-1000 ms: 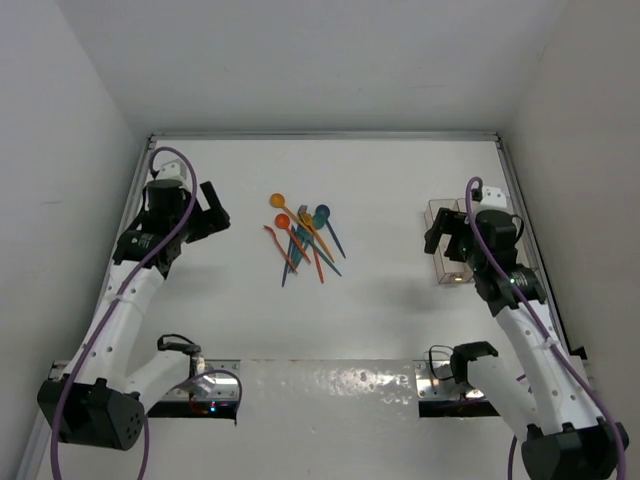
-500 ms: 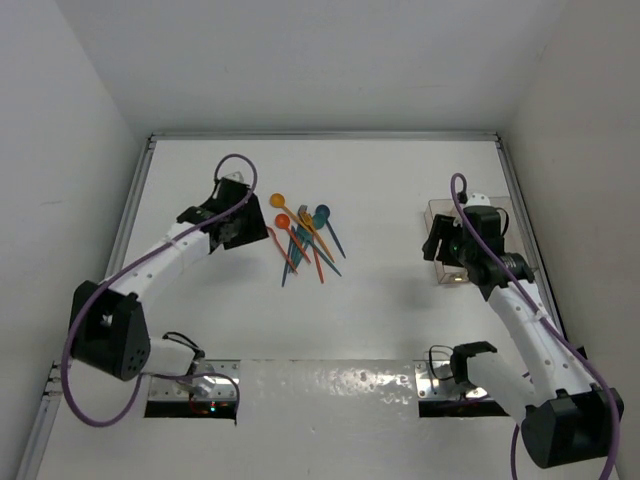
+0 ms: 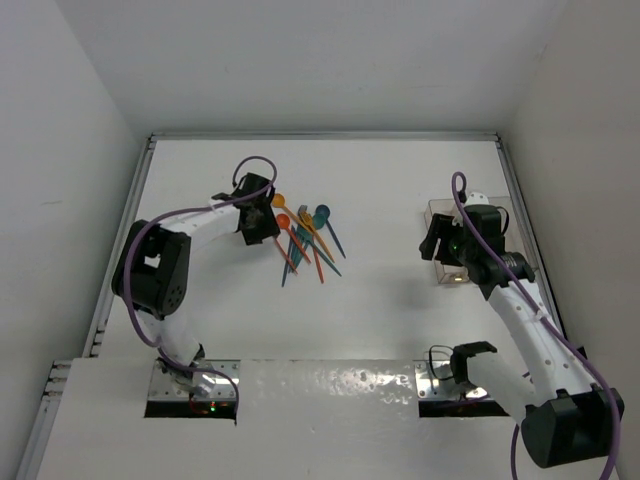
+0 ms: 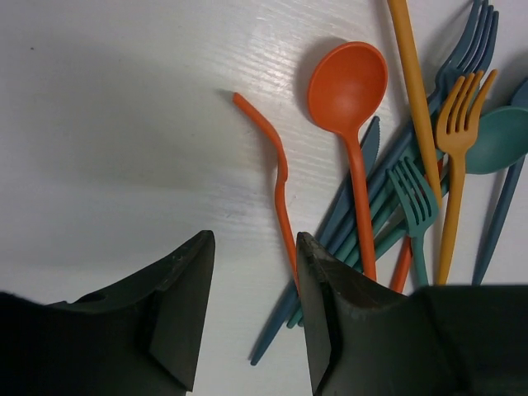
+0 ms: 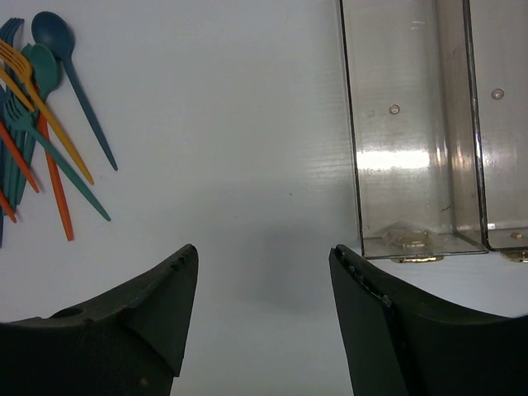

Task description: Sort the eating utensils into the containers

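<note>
The eating utensils (image 3: 305,240) lie in a loose pile at mid-table, in orange, yellow-orange, teal and blue. My left gripper (image 3: 262,226) is open and empty at the pile's left edge. In the left wrist view a bent orange utensil (image 4: 279,177) runs down to my right finger, with an orange spoon (image 4: 348,82), a yellow-orange fork (image 4: 456,124) and a teal fork (image 4: 412,194) beside it. My right gripper (image 3: 440,240) is open and empty, hovering left of the clear containers (image 3: 452,272). In the right wrist view two bins (image 5: 404,124) show, both with nothing in them.
White walls enclose the table on the left, back and right. A metal rail (image 3: 120,250) runs along the left edge. The pile also shows at the left edge of the right wrist view (image 5: 41,124), with a blue spoon (image 5: 62,58) on top.
My left arm has swung from the table's left side across to the pile's left edge. My right gripper has shifted slightly and stays by the containers.
</note>
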`<action>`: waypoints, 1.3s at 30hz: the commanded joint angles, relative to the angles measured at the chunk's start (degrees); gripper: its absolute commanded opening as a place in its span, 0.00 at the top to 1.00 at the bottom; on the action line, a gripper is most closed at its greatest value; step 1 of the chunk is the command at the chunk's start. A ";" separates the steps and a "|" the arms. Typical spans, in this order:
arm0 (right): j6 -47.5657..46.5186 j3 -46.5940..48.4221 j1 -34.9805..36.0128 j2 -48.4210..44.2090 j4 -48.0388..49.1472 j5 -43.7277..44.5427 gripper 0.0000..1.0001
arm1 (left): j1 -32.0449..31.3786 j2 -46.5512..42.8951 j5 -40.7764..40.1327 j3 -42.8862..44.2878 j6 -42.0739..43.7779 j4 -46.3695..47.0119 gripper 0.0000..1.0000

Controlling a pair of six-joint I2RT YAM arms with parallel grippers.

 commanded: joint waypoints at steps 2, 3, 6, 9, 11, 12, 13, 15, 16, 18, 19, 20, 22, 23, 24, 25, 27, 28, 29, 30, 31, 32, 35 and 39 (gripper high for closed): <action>0.78 0.80 0.34 -0.13 1.06 -0.73 0.35 | -1.08 1.11 0.96 2.81 -1.71 3.60 0.58; 0.86 0.80 0.34 -0.04 1.15 -0.90 0.35 | -1.34 2.33 0.53 3.42 -1.80 3.69 0.59; 0.86 0.71 0.42 -0.04 1.24 -0.99 0.34 | -1.70 4.53 0.09 5.17 -1.89 2.82 0.61; 0.95 0.45 0.42 -0.39 1.24 -0.99 0.34 | -2.31 6.91 -1.14 6.06 -2.68 1.76 0.64; 1.04 0.10 0.25 -0.39 1.33 -0.90 0.34 | -2.58 8.14 -1.93 6.06 -3.29 1.15 0.67; 1.13 0.10 0.34 -0.48 1.33 -0.99 0.34 | -2.58 8.58 -2.46 6.06 -3.56 0.80 0.70; 1.13 0.01 0.34 -0.48 1.42 -1.08 0.34 | -2.66 9.10 -2.90 6.06 -3.82 0.27 0.72; 1.13 -0.08 0.34 -0.48 1.50 -1.26 0.34 | -2.84 9.89 -4.39 6.06 -4.26 -0.43 0.76; 1.13 -0.08 0.34 -0.57 1.59 -1.26 0.34 | -2.84 10.07 -4.75 6.06 -4.26 -0.87 0.78; 1.04 -0.08 0.34 -0.48 1.77 -1.26 0.34 | -2.84 10.69 -5.71 6.32 -4.26 -1.40 0.88; 0.95 -0.08 0.34 -0.31 1.77 -1.26 0.34 | -2.84 10.69 -5.98 6.67 -4.18 -1.84 0.92; 1.13 0.27 0.42 -0.30 1.59 -1.26 0.36 | -2.93 10.25 -6.24 6.76 -4.18 -1.93 1.00; 1.30 0.71 0.51 0.22 1.42 -3.01 0.39 | -2.93 9.20 -6.24 7.29 -3.74 -1.85 1.00; 1.30 1.41 0.69 0.40 1.33 -3.54 0.38 | -2.93 8.50 -6.16 7.55 -3.56 -1.93 1.00; 1.30 1.85 1.30 0.75 1.15 -4.67 0.38 | -2.93 6.49 -5.72 7.56 -3.47 -1.50 1.00; 1.30 2.38 1.74 1.19 0.98 -5.47 0.37 | -2.93 5.17 -5.19 7.64 -3.30 -1.14 1.00; 1.13 4.31 4.63 2.59 0.71 -6.09 0.35 | -2.93 1.40 -3.26 7.64 -3.30 -0.35 1.00; 1.04 5.10 6.04 3.03 0.54 -5.65 0.35 | -3.10 -0.11 -2.30 7.47 -3.38 1.22 1.00; 0.95 6.76 9.44 4.25 0.54 -5.13 0.33 | -3.28 -2.91 -0.72 7.12 -3.47 2.01 1.00; 0.87 7.56 11.39 4.96 0.62 -4.51 0.32 | -3.72 -4.24 0.60 6.85 -3.47 4.55 1.00; 1.04 8.35 12.89 5.67 0.71 -4.07 0.31 | -3.89 -5.56 2.53 6.42 -3.13 6.57 1.00; 1.65 9.75 15.60 7.24 1.41 -3.98 0.31 | -3.98 -8.18 6.55 4.59 -3.38 8.77 1.00; 3.93 11.08 18.52 9.97 4.21 -7.40 0.32 | -4.33 -12.76 15.52 0.89 -6.10 18.79 1.00; 5.78 13.27 22.39 13.22 7.04 -9.25 0.34 | -7.67 -16.02 17.22 -1.85 -7.17 24.78 1.00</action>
